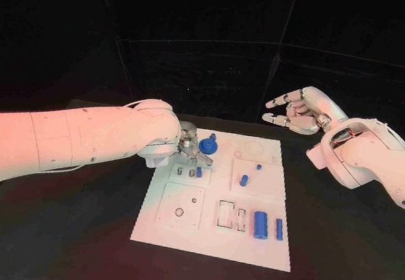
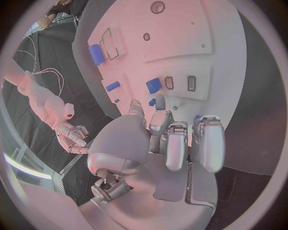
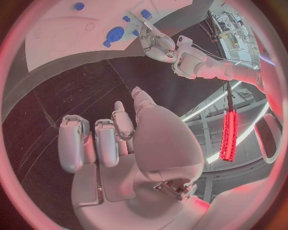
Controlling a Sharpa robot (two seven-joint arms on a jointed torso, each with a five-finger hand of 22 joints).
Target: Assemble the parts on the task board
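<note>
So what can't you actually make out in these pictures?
- Head view: whether the left hand holds a small blue piece; its own fingers cover the spot on the task board.
- Left wrist view: the fingers hide the board just beneath them.
- Head view: the small slots and holes on the board are too small to read.
- Right wrist view: the board's far part is cut off by the circle's rim. The right hand holds nothing.

This looks like a robot lab. A black table [image 1: 71, 234] stands in front of black walls [image 1: 214, 45], with a white task board [image 1: 212, 241] on it. Bright light strips [image 3: 229, 134] and cluttered shelves [image 3: 231, 24] stand behind.
</note>
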